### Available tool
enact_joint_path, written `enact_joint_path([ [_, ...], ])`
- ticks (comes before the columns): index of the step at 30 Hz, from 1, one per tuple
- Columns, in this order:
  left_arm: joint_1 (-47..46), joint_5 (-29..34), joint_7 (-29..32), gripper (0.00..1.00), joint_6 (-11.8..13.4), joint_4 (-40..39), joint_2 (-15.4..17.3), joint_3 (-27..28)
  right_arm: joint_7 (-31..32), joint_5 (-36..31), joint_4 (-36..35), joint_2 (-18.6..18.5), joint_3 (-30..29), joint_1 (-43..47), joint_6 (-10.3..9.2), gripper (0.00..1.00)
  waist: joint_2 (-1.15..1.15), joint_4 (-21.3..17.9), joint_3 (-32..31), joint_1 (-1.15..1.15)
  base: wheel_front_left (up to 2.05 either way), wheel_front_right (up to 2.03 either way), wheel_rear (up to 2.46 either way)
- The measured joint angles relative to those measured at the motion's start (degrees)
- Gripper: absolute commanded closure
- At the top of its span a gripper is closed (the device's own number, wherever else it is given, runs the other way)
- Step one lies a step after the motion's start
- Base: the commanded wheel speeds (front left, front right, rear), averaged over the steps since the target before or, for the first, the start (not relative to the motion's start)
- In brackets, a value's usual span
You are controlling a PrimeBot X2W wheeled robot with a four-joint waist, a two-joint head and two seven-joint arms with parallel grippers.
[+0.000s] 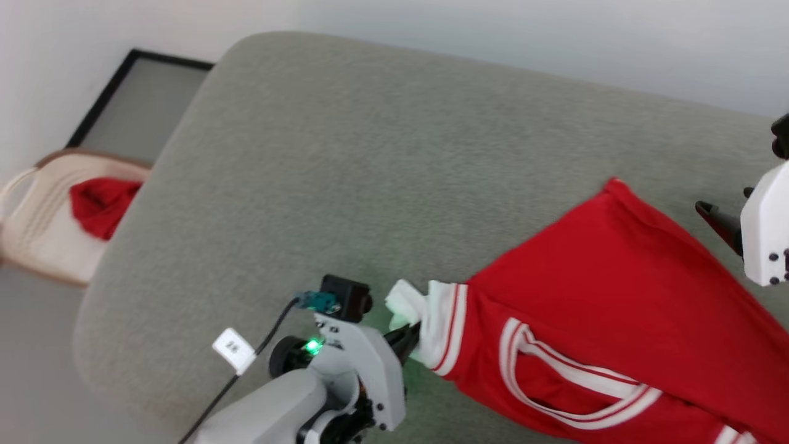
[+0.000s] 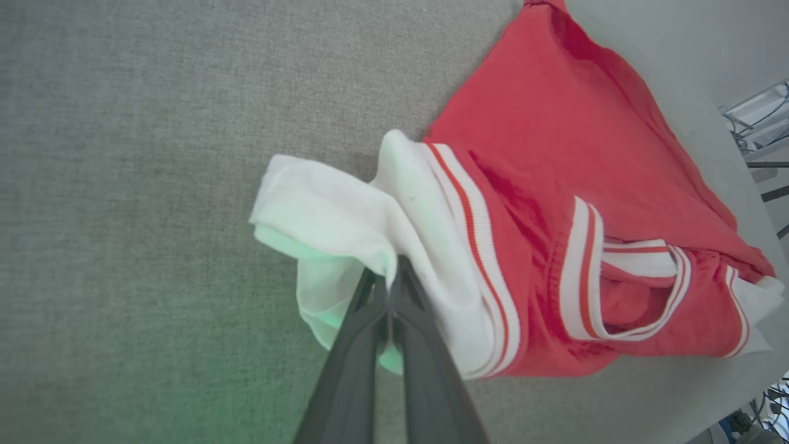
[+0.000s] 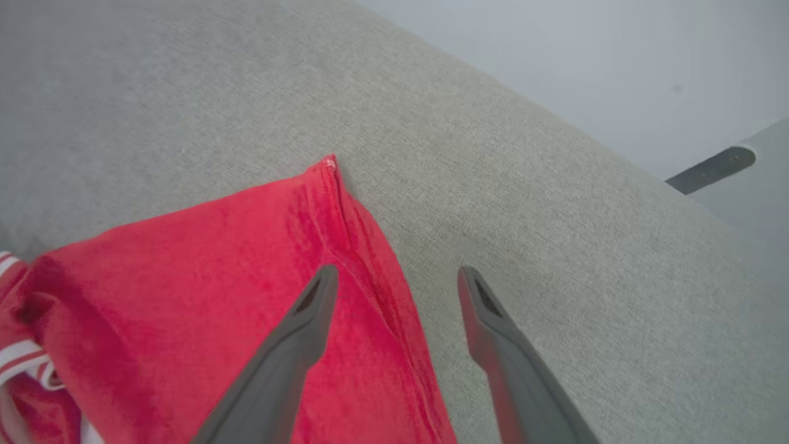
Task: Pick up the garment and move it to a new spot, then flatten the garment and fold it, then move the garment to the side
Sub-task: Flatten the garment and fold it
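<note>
One garment (image 1: 592, 296) lies on the grey table (image 1: 345, 154), partly cut off by the head view's edge. Two tools — left tool (image 2: 388, 280) clenched on its white sleeve, right tool (image 3: 397, 277) released, fingers astride the red hem.

Garment (image 2: 542, 185) soft matt cloth; table (image 1: 345, 160) rough felt.

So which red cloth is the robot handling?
Start at the big grey padded surface. On its right side lies the garment, white sleeve pinched by the left gripper. Unlike the plain red bundle in the cream basket, it has white striped trim.
</note>
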Motion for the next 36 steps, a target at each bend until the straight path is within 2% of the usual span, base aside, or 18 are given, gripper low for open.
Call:
enact_joint_path([
  [9,-3.02,1.09,-0.64,1.0,-2.86,4.87,-5.21,-1.05,5.75,2.11,13.84,-1.25,7.36,-9.39,0.0,0.0,0.0,7.14,3.32,0.0,0.0,0.0,0.0],
  [17,-3.91,1.07,-1.41,1.0,-4.87,8.38,-7.7,-1.2,10.44,3.47,24.16,-1.49,13.37,-15.17,0.0,0.0,0.0,10.08,6.44,0.0,0.0,0.0,0.0],
  [18,-3.99,1.07,-1.54,1.0,-5.12,8.78,-7.97,-1.23,10.99,4.05,25.44,-1.32,13.63,-15.95,0.0,0.8,0.0,10.3,6.71,0.0,0.0,0.0,0.0],
  [19,-4.09,1.07,-1.58,1.0,-5.28,9.12,-8.14,-1.23,11.48,4.21,26.59,-1.16,14.19,-16.69,0.0,1.0,0.0,10.45,6.94,0.0,0.0,0.0,0.0],
  [29,-4.72,0.58,-2.3,1.0,-6.38,12.05,-8.81,-0.79,9.77,4.45,32.61,-0.04,16.52,-21.17,0.02,1.0,0.0,9.9,7.34,0.0,0.0,0.0,0.0],
  [36,-4.92,-0.14,-0.8,1.0,-6.46,12.73,-7.2,-0.29,7.03,6.61,33.79,0.77,16.96,-22.36,0.02,1.0,0.0,7.87,6.24,0.0,0.0,0.0,0.0],
])
